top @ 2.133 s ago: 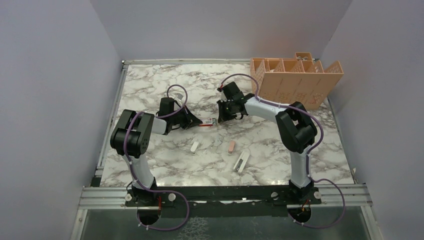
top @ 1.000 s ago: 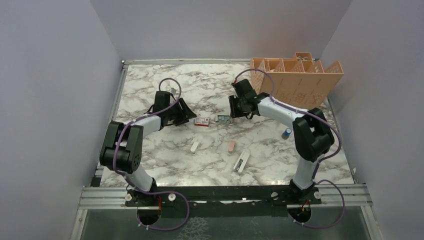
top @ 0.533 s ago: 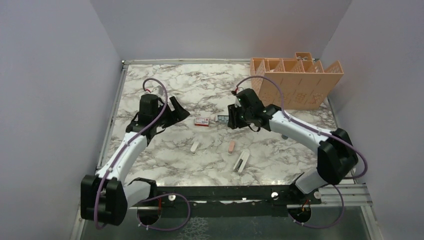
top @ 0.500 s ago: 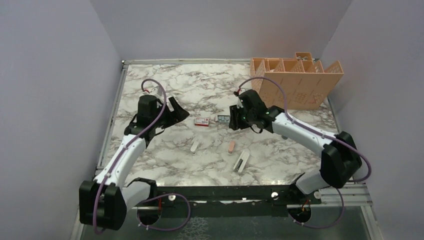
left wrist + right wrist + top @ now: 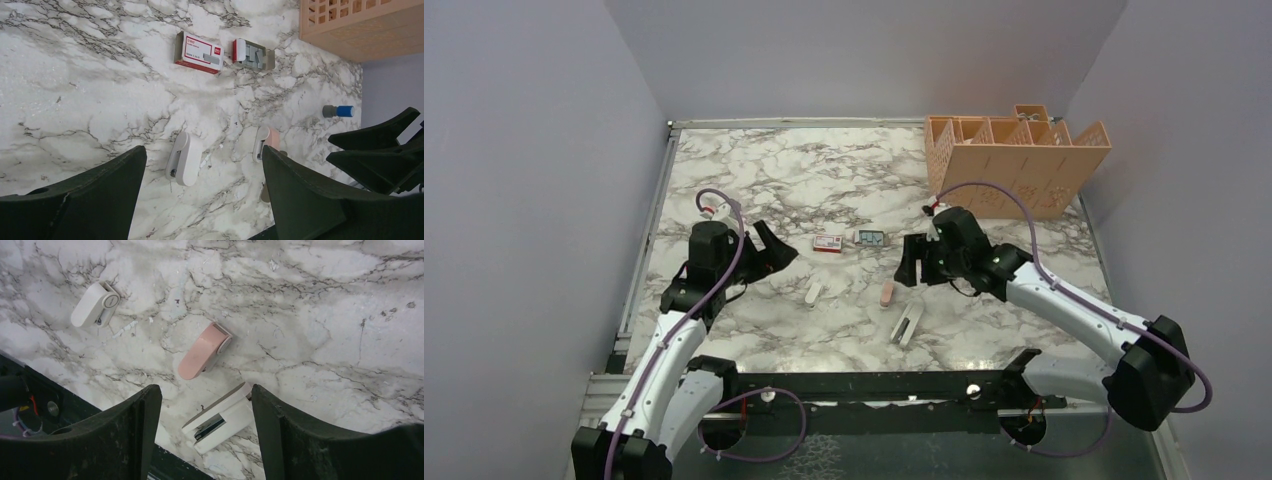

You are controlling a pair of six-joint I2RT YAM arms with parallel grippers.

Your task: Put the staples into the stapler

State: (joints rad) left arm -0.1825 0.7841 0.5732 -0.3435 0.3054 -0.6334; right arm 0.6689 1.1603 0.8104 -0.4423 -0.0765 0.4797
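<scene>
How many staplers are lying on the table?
3: a closed white stapler, a pink stapler right of it, and an open white stapler nearer the front. None seems hidden.

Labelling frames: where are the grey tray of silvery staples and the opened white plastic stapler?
Grey tray of staples (image 5: 255, 55), left wrist view, on the strips.
Opened white stapler (image 5: 227, 416), right wrist view, lower body.

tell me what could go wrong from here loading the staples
1. The white stapler, pink stapler and open stapler lie close together; the open right gripper hovers above the last two and may grab the wrong one.
2. The staples sit loose in a shallow tray; a pinch could scatter them.
3. The open stapler lies near the table edge and could be nudged off.
</scene>
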